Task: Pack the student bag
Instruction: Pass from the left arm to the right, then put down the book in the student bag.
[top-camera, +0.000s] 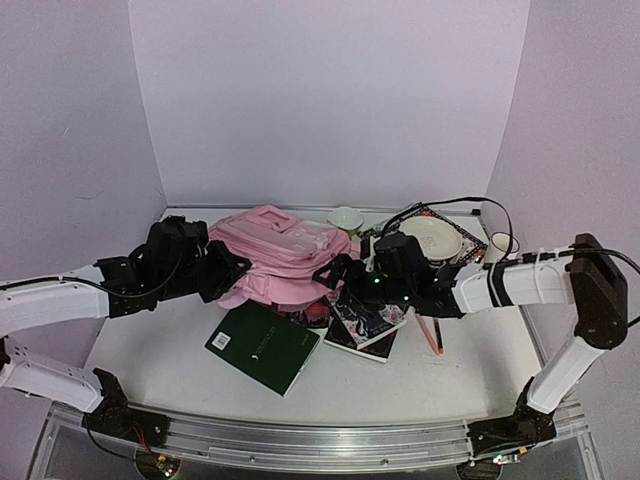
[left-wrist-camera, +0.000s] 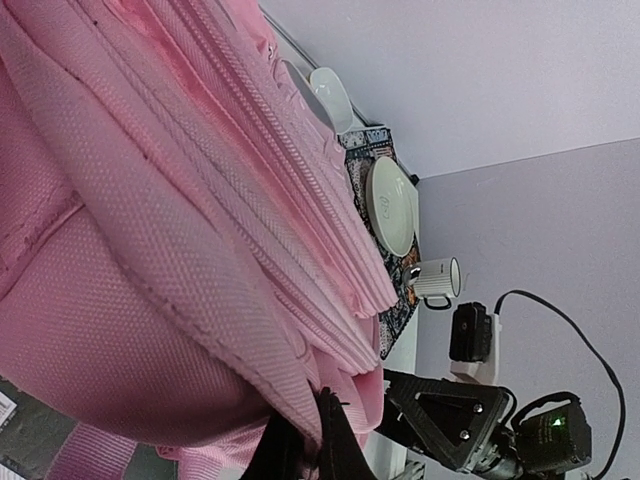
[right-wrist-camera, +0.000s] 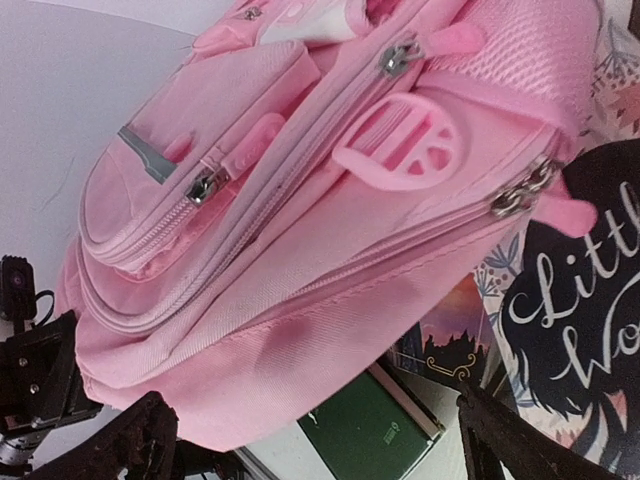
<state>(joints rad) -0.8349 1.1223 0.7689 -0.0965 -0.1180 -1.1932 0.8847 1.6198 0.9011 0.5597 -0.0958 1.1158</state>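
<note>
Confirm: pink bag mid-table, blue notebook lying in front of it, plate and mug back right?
One slip: the notebook is green, not blue; the top external view shows it. The pink bag is mid-table, plate and mug back right.

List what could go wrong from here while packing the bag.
The left gripper seems to pinch only a fabric fold of the student bag; a pull may slip it free.
The bowl and plate sit close to the bag; dragging it could knock them.
The zips facing the open right gripper look shut, so nothing goes in yet.
</note>
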